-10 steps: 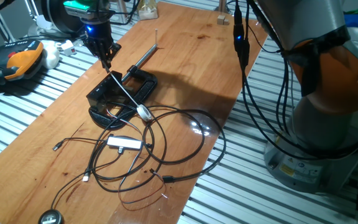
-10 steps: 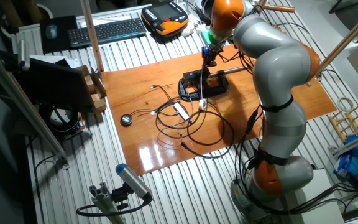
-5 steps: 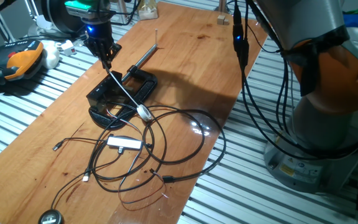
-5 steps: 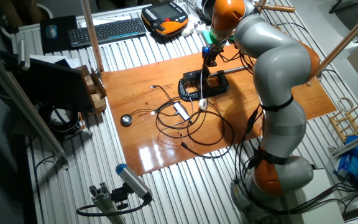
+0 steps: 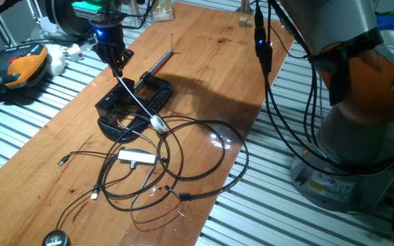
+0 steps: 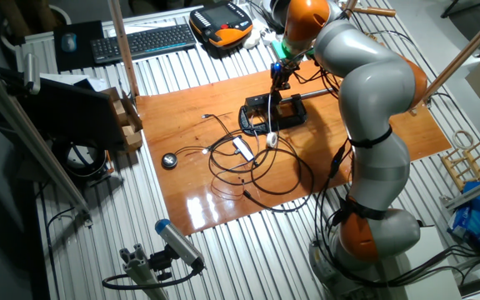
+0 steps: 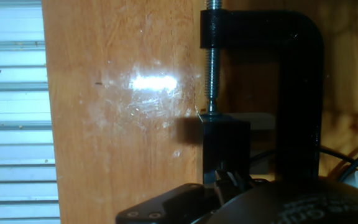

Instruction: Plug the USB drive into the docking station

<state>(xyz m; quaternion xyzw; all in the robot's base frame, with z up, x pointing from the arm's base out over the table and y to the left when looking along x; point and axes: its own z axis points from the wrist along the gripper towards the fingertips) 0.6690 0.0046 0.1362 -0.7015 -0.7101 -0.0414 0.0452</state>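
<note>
My gripper point(image 5: 117, 66) hangs over the back left corner of the docking station point(image 5: 120, 104), a black box on a rounded base with thin wires at its front. The jaws are closed on the end of a thin white cord. From under the gripper the thin white cord point(image 5: 137, 100) slants down to a white plug point(image 5: 158, 124). In the other fixed view the gripper point(image 6: 278, 81) stands just above the docking station point(image 6: 261, 117). The USB drive can't be made out for sure in any view.
A black C-shaped clamp point(image 7: 300, 93) with a long metal rod point(image 5: 157, 63) lies against the dock's far side. Tangled black cables point(image 5: 197, 160) and a flat silver adapter point(image 5: 137, 157) lie in front of it. A round black puck point(image 5: 55, 238) sits near the table's corner.
</note>
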